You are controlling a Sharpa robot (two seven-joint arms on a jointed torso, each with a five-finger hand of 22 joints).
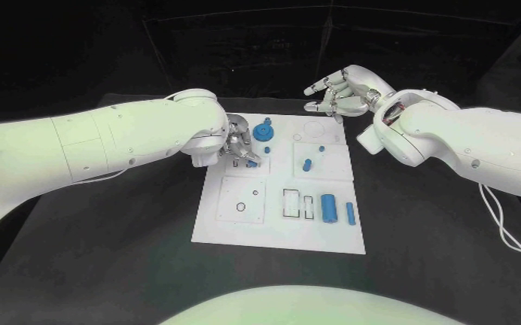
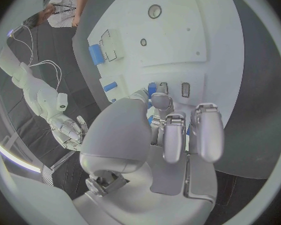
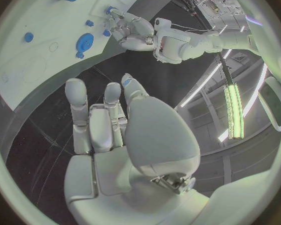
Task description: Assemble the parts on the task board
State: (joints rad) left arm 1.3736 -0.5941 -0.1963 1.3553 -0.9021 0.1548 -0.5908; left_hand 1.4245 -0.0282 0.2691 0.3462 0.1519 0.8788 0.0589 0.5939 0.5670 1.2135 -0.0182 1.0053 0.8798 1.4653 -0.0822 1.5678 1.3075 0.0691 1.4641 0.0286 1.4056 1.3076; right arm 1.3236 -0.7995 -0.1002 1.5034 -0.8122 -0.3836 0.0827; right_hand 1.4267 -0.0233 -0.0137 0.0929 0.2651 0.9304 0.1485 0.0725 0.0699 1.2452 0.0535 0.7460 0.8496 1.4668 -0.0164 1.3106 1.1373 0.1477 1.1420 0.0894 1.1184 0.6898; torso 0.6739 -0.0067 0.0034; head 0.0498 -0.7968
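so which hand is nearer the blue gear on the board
Left. The left hand is on the board right beside the blue gear; the right hand hangs above the board's far edge, apart from it.

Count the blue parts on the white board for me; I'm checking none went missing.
7 that I can see: a round gear-like part at the far edge, a piece under the left hand, three small ones mid-board, two cylinders near the front. The hand may hide more.

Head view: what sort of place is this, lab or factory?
Likely a robotics lab test cell: a black table walled by dark screens, a white task board with small blue parts, and strip lights overhead.
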